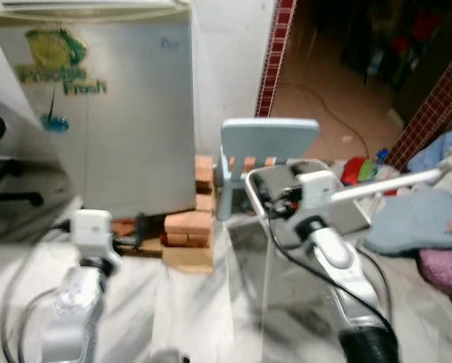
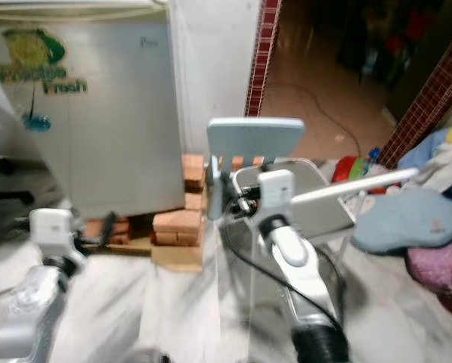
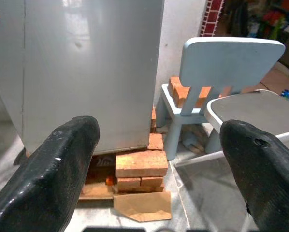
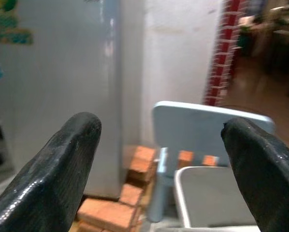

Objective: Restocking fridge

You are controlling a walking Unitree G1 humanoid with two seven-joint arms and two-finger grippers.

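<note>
- The fridge (image 1: 105,106) is running off the head views' top edge, its sticker lettering (image 1: 63,76) smearing in blur.
- Bricks (image 3: 139,169) are propping up the fridge.
- Motion blur is softening the floor (image 1: 196,318).

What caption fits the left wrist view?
Open left gripper facing the closed fridge, bricks and a blue chair.

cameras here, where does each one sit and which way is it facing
Left eye: on the head, looking forward and down at the fridge, chair and bricks; both silver arms show.
Right eye: beside it, same scene.
Left wrist: on the left arm, looking between the open left gripper at fridge, bricks, chair.
Right wrist: on the right arm, between the open right gripper, facing fridge and chair.
All four share fridge, chair, bricks.
</note>
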